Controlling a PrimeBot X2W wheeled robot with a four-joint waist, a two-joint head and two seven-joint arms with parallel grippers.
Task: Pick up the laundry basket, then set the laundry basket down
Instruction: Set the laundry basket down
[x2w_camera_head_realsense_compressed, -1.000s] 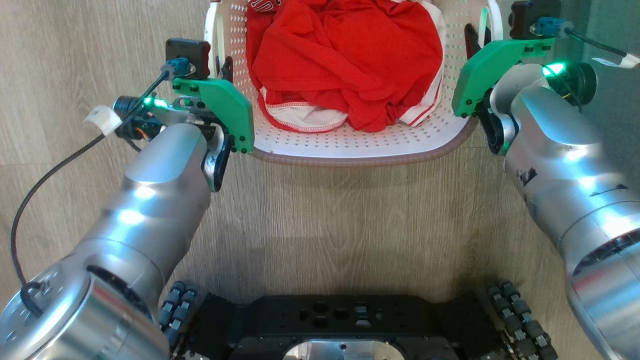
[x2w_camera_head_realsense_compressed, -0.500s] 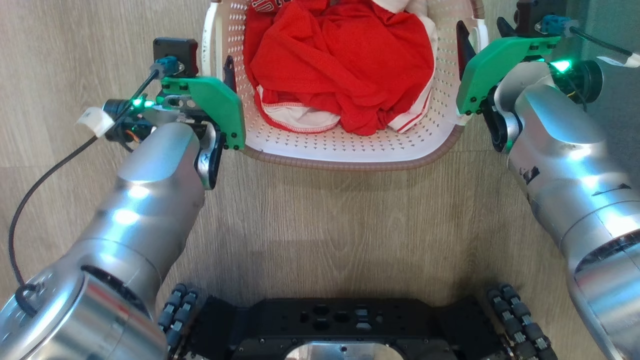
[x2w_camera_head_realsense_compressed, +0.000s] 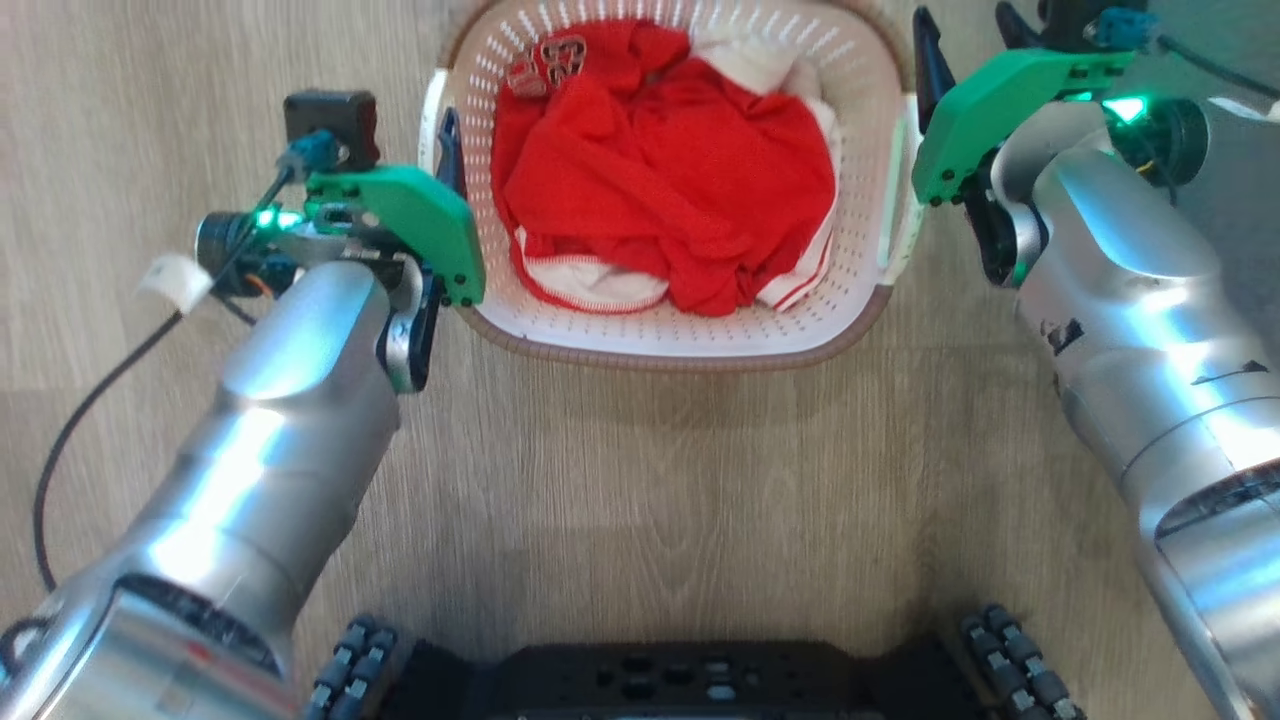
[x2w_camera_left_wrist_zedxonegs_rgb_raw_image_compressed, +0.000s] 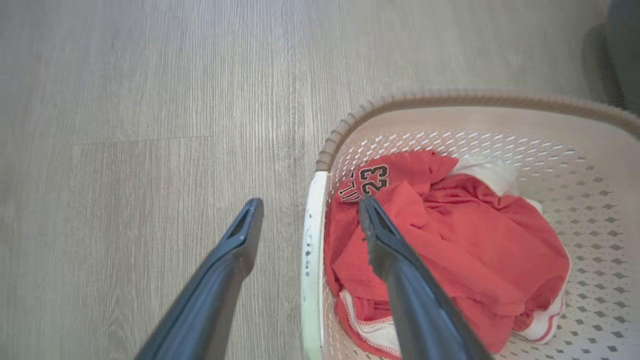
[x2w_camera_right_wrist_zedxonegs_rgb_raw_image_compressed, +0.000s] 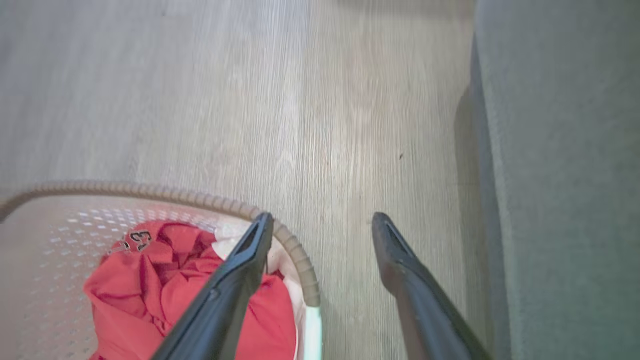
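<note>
- Laundry basket (x2w_camera_head_realsense_compressed: 660, 355), far rim: cut off by the head view's top edge. Both wrist views crop the basket at their bottom edge.
- Basket floor: hidden under the red garment (x2w_camera_head_realsense_compressed: 660, 190).
- White garment (x2w_camera_head_realsense_compressed: 745, 65): at the basket's far side, mostly buried beneath the red one, so its kind cannot be told.
- Lettering on the red garment: "23" reads in the left wrist view, but the letters beside it are partly folded away.
- Left gripper (x2w_camera_left_wrist_zedxonegs_rgb_raw_image_compressed: 310, 202): in the head view largely behind its green mount (x2w_camera_head_realsense_compressed: 420, 215), at the basket's left handle. Contact with the handle cannot be told.
- Right gripper (x2w_camera_right_wrist_zedxonegs_rgb_raw_image_compressed: 322, 217): at the basket's right handle, with its outer finger clipped by the head view's top edge.
- Grey surface (x2w_camera_right_wrist_zedxonegs_rgb_raw_image_compressed: 565, 175): right of the basket, blurred and cut by the frame edge, so it cannot be identified.
- Robot base (x2w_camera_head_realsense_compressed: 680, 680): on the basket's near side, cut off by the bottom edge.
</note>
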